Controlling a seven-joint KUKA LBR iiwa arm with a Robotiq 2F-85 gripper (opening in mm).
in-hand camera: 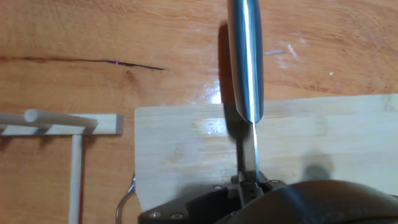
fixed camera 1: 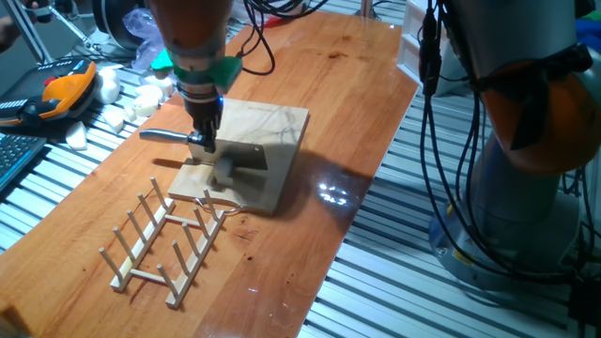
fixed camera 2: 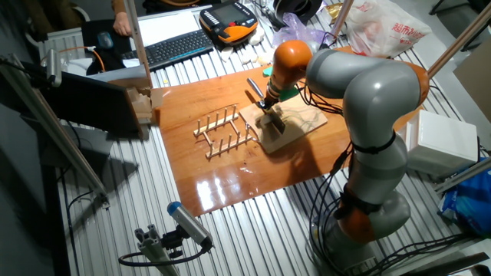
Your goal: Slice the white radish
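My gripper (fixed camera 1: 202,141) stands over the left part of the wooden cutting board (fixed camera 1: 277,127) and is shut on a knife (fixed camera 1: 165,136). The steel handle sticks out to the left and the grey blade (fixed camera 1: 240,160) lies low over the board. In the hand view the handle (in-hand camera: 245,62) runs up from the gripper (in-hand camera: 252,182), with the blade edge-on over the board (in-hand camera: 323,137). In the other fixed view the gripper (fixed camera 2: 270,113) is at the board (fixed camera 2: 311,121). A single white radish chunk shows on the board, by the blade.
A wooden dish rack (fixed camera 1: 169,235) stands just in front of the board, also in the hand view (in-hand camera: 62,124). A pile of white chunks (fixed camera 1: 131,103) and an orange teach pendant (fixed camera 1: 61,92) lie at the far left. A keyboard (fixed camera 2: 173,50) and plastic bags (fixed camera 2: 383,27) lie beyond the table.
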